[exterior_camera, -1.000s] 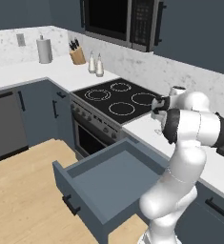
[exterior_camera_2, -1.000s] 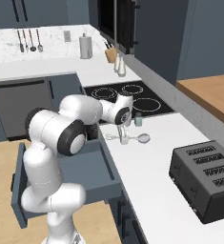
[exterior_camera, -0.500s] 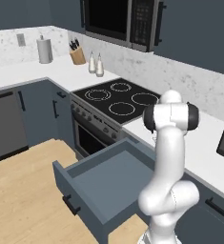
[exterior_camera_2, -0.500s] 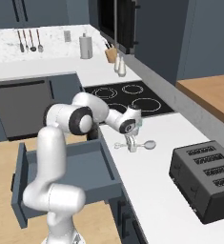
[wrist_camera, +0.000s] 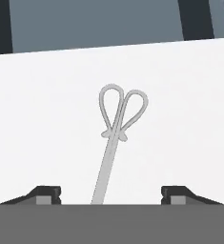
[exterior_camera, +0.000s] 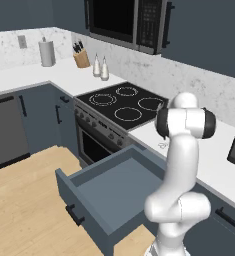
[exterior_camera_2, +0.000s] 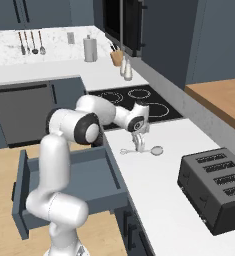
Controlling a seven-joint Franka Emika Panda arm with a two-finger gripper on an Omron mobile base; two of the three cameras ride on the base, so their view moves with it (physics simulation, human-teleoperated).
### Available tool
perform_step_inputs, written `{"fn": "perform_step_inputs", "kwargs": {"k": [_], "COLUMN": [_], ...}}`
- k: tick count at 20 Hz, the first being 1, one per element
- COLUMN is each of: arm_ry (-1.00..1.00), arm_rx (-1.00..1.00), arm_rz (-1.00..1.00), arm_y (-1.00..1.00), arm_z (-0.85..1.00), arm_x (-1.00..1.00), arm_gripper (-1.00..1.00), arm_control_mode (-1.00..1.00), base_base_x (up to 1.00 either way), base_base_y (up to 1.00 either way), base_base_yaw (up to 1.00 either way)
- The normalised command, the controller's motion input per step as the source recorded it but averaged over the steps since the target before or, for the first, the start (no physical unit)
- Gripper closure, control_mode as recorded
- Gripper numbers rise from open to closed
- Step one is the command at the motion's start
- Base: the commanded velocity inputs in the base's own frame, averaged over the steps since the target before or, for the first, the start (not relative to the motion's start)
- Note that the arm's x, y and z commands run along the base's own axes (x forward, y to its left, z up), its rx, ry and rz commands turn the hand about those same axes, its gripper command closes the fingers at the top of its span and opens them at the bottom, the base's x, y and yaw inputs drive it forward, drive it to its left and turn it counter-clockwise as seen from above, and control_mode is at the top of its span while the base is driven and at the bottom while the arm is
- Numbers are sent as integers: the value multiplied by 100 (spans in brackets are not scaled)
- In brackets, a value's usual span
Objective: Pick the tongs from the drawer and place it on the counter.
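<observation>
The tongs (wrist_camera: 114, 138) lie flat on the white counter (wrist_camera: 189, 109), looped ends pointing away from the hand. My gripper (wrist_camera: 114, 193) hangs just above them, open, its fingertips (wrist_camera: 49, 193) wide apart on either side of the slim shaft and not touching it. From the right base view the gripper (exterior_camera_2: 139, 144) points down at the tongs (exterior_camera_2: 154, 149) on the counter (exterior_camera_2: 159, 195), just in front of the cooktop. The slate-blue drawer (exterior_camera: 114, 187) stands pulled out below, nothing showing inside. A sliver of the tongs (exterior_camera: 162, 145) peeks past the arm in the left base view.
A black toaster (exterior_camera_2: 214, 187) stands on the counter to the right of the tongs. The black cooktop (exterior_camera_2: 139, 102) lies behind them, above the oven front (exterior_camera: 96, 142). A knife block (exterior_camera: 81, 58) and two bottles (exterior_camera: 100, 67) stand at the back.
The hand came down to the counter with the tongs, and the jaws opened and let them go. The arm's elbow swung round.
</observation>
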Motion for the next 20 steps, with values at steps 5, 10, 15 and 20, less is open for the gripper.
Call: {"fn": "perform_step_inputs", "kwargs": {"k": [5, 10, 15, 20], "arm_ry": [-14, -11, 1, 0], "arm_rx": [-36, -32, -23, -5], "arm_rz": [9, 20, 22, 13], "arm_y": [78, 88, 25, -7], "arm_z": [100, 99, 89, 83], "arm_x": [-87, -100, -100, -100], "arm_gripper": [-100, -100, -100, -100], "arm_control_mode": [-100, -100, -100, -100], "base_base_x": [0, 0, 0, 0], "base_base_y": [0, 0, 0, 0], "base_base_yaw": [0, 0, 0, 0]}}
